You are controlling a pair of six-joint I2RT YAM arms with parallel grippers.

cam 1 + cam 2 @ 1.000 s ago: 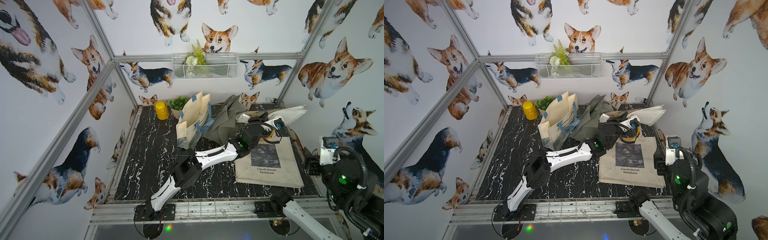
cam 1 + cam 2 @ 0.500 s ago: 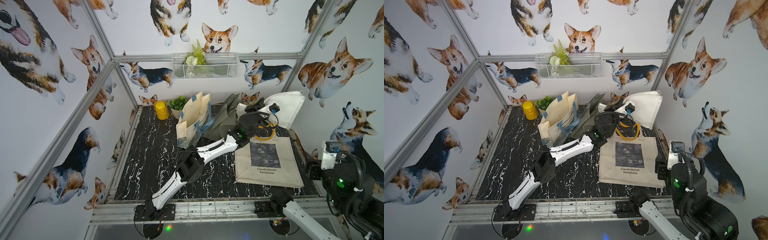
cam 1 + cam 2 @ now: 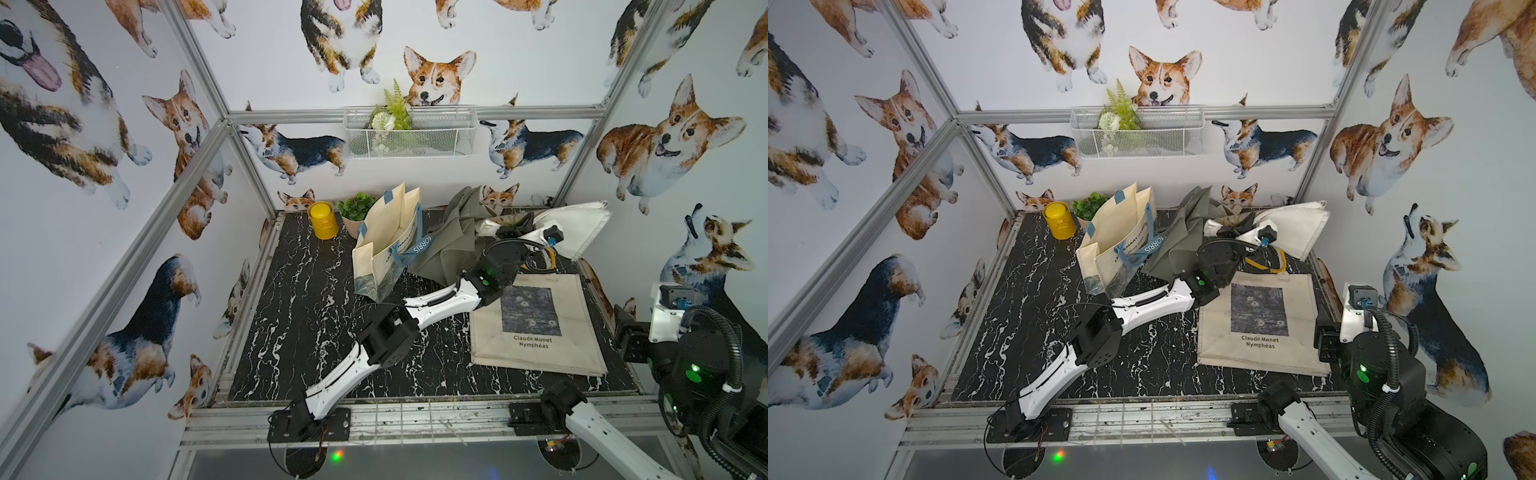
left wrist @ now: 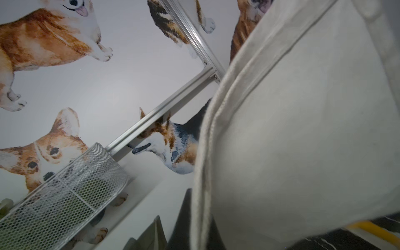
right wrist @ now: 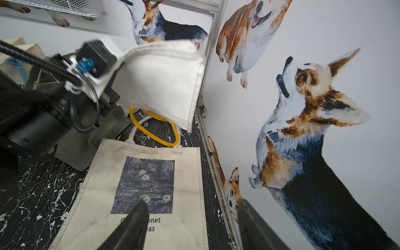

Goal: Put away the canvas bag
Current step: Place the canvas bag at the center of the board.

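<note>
A white canvas bag (image 3: 579, 226) with yellow handles (image 3: 550, 259) hangs lifted at the back right corner, in both top views (image 3: 1298, 228). My left gripper (image 4: 200, 226) is shut on its seamed edge, and the cloth (image 4: 303, 129) fills most of the left wrist view. A cream tote printed "Claude Monet Nymphéas" (image 3: 536, 328) lies flat on the table at the right. My right gripper (image 5: 190, 227) stands open above the near right edge of that tote (image 5: 140, 184), with nothing between its fingers.
A standing cream tote with blue handles (image 3: 386, 245) and a crumpled grey-green bag (image 3: 449, 241) sit mid-back. A yellow can (image 3: 320, 220) and a small plant (image 3: 357, 208) stand at the back left. A wire basket (image 3: 411, 133) hangs on the back wall.
The left gripper has raised the white bag off the table at the back right, then brought it slightly lower and tilted. The right arm has shifted a little.
</note>
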